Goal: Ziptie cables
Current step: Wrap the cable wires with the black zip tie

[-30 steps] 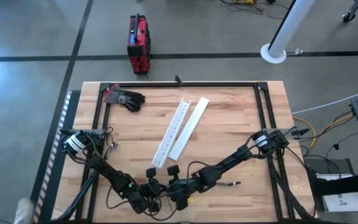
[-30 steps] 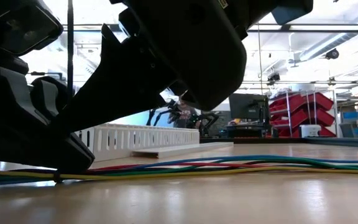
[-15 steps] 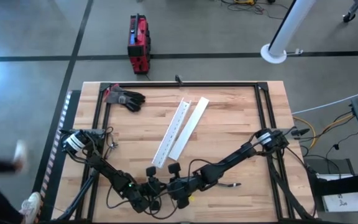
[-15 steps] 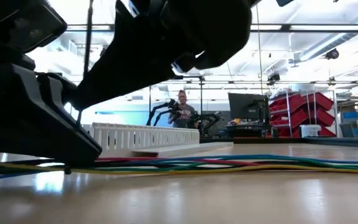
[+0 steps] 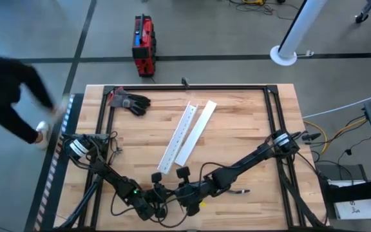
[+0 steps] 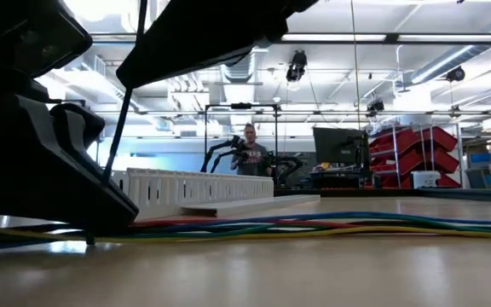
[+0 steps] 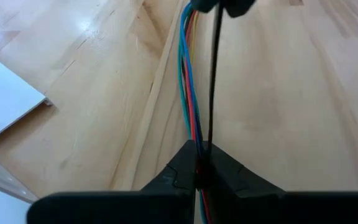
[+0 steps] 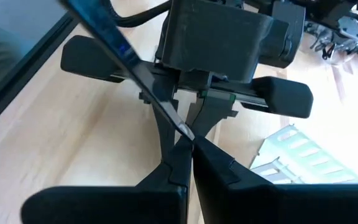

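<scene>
A bundle of thin blue, red, green and yellow cables [image 7: 187,74] lies along the table near its near edge [image 6: 331,223]. A thin black ziptie [image 7: 215,74] rises from the bundle at my left gripper [image 7: 199,167], which is shut on the bundle low over the wood [image 5: 152,201]. My right gripper [image 8: 188,140] faces the left one from close by [image 5: 187,193], raised above the table, and is shut on the ziptie [image 8: 114,43]. In the low view the ziptie [image 6: 118,128] slants up from the left gripper's tip. My left gripper pinches the cable bundle [image 7: 194,146] between its two fingers, where the ziptie meets it. The fingers come in low and nearly level, in line with the cables. The bundle rests on the table beyond them. My right gripper pinches the ziptie's strip [image 8: 178,123] between its fingertips, held above the table. The strip runs straight and taut from the bundle up to these fingers, and its free tail goes on past them.
Two long white strips, one slotted and one plain, lie side by side mid-table, behind the cables [image 6: 194,188]. A black glove [image 5: 131,102] lies at the far left corner. A black frame [image 5: 192,87] rims the table. A person [image 5: 8,90] moves past the left edge.
My right gripper has risen from just over the cables, drawing the ziptie's strip up with it; the strip now slants up from the bundle instead of standing upright. The left gripper and the cables have stayed in place. A person has walked up along the table's left side.
</scene>
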`<state>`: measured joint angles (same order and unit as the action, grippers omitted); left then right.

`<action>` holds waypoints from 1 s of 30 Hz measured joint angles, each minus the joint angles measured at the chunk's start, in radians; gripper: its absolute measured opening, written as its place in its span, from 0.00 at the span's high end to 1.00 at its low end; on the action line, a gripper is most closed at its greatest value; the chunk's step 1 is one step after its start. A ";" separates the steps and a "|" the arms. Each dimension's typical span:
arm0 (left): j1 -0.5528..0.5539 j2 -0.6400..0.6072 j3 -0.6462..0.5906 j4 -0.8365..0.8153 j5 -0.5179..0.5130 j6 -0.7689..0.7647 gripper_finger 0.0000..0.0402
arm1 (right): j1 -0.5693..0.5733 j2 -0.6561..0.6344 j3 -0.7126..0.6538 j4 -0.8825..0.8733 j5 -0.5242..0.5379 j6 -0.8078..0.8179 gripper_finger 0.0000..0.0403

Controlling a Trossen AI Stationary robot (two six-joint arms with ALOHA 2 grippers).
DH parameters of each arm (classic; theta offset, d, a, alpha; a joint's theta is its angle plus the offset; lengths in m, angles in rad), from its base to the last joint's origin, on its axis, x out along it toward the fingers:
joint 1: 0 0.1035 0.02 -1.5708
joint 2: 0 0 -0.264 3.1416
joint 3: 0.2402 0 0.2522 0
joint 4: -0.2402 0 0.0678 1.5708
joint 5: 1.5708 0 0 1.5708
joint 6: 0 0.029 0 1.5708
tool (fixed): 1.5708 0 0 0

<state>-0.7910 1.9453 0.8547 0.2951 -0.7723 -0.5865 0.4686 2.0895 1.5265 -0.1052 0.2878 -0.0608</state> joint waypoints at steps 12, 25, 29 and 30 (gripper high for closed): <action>0.000 -0.003 0.000 0.000 0.002 -0.006 0.90 | -0.002 0.036 0.002 -0.010 0.002 0.009 0.91; -0.002 -0.061 0.000 -0.020 0.084 0.001 0.81 | -0.009 0.077 0.002 0.021 0.008 0.062 0.79; -0.002 -0.061 0.000 -0.023 0.085 0.001 0.83 | -0.011 0.078 0.002 0.068 0.000 0.056 0.81; -0.002 -0.061 0.000 -0.024 0.087 0.001 0.83 | -0.011 0.078 0.002 0.077 -0.001 0.055 0.82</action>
<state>-0.7933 1.8847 0.8547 0.2711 -0.6855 -0.5854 0.4576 2.1677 1.5284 -0.0287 0.2871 -0.0055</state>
